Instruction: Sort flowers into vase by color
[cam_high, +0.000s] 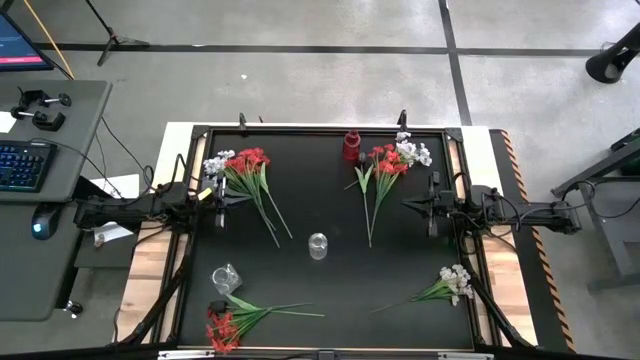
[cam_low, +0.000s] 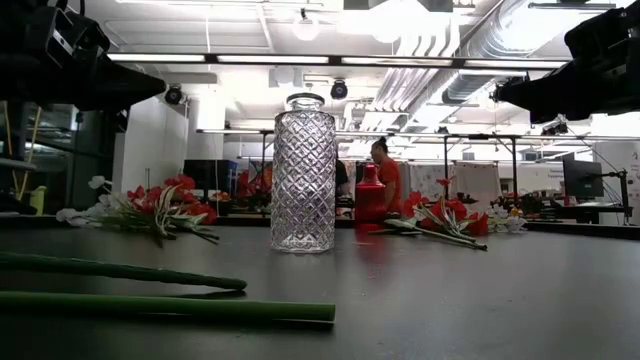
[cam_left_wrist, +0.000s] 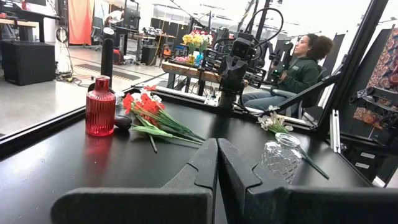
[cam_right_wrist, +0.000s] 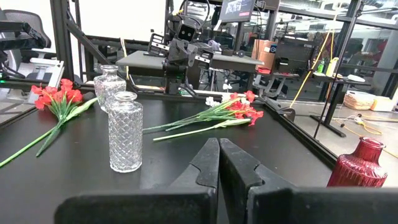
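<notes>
Several bunches of flowers lie flat on the black table: red and white at the far left (cam_high: 240, 170), red and white at the far middle (cam_high: 388, 162), red at the near left (cam_high: 225, 325), white at the near right (cam_high: 450, 285). A dark bloom (cam_left_wrist: 122, 122) lies beside the red vase (cam_high: 351, 146). A clear cut-glass vase (cam_high: 318, 245) stands upright at the centre, and a second clear vase (cam_high: 226, 278) stands near the left. My left gripper (cam_high: 222, 198) is shut at the left edge and my right gripper (cam_high: 432, 208) is shut at the right edge. Both point level across the table above its top and hold nothing.
A black frame (cam_high: 320, 128) rims the table. Open tabletop lies between the two grippers around the centre vase (cam_low: 303, 175). Long green stems (cam_low: 150, 305) of the near-left bunch reach toward the middle. A person (cam_left_wrist: 305, 65) sits beyond the right arm, off the table.
</notes>
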